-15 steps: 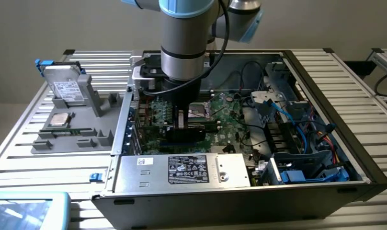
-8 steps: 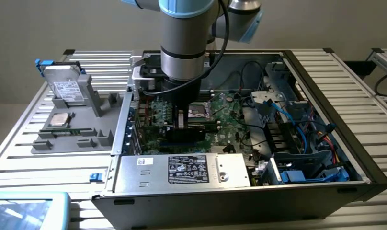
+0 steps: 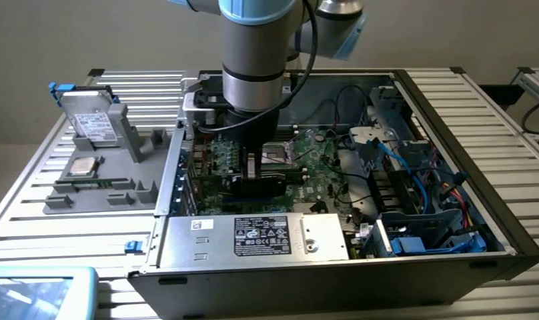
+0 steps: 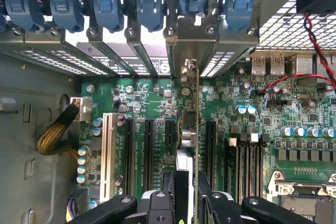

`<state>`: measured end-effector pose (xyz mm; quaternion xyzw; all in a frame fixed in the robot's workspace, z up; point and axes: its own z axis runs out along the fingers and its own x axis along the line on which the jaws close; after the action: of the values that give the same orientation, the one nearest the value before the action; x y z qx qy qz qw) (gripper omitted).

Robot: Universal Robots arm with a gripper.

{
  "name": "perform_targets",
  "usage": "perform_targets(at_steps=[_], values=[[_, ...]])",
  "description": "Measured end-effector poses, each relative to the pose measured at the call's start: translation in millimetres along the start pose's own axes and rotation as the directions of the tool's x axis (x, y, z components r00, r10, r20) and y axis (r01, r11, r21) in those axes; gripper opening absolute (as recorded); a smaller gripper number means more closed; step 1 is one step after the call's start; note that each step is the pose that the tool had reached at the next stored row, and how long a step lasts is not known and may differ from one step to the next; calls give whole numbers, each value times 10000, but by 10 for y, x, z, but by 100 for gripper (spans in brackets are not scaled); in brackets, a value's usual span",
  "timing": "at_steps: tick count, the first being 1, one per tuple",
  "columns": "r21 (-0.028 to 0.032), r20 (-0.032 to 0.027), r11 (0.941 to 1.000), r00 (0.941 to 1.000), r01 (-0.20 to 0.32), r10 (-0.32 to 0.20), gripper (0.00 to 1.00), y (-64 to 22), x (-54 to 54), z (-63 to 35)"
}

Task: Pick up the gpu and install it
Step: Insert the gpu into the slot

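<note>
No words or nos. can be read here. The black sticker [image 3: 261, 235] on the grey metal box [image 3: 185, 248] has white marks & little signs, too small to read. A small white sticker [image 3: 201, 225] sits by it, same thing. The hard drive [image 3: 91, 105] has a white label [image 3: 93, 124] w/ dark print, can't make it out. The green board [image 4: 157, 103] has tiny white print next to the long black slots [image 4: 148, 153], too small to tell.

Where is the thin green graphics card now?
The thin green graphics card stands on edge in the black gripper, above the green motherboard's long black slots, mid-case in the exterior view.
</note>
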<state>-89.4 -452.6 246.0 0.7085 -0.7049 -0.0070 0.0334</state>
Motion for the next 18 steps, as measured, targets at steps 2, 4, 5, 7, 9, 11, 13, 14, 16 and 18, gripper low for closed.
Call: perform_targets(at_steps=[2, 4, 5, 7, 9, 11, 13, 14, 16, 18], values=[[21, 0, 10000, 10000, -2, 2, 28, 4, 0, 0], [24, 0, 10000, 10000, 0, 0, 28, 4, 0, 0], [25, 0, 10000, 10000, 0, 0, 28, 5, 0, 0], [33, 0, 10000, 10000, 0, 0, 28, 10, -1, 0], [34, 0, 10000, 10000, 1, -1, 28, 11, -1, 0], [35, 0, 10000, 10000, -2, 2, 28, 12, -1, 0], [39, -1, 10000, 10000, -2, 2, 28, 16, -4, 0], [39, -1, 10000, 10000, -1, 1, 28, 16, -4, 0], [39, -1, 10000, 10000, 0, 0, 28, 16, -4, 0], [39, 0, 10000, 10000, -1, 1, 28, 16, -5, 0]])
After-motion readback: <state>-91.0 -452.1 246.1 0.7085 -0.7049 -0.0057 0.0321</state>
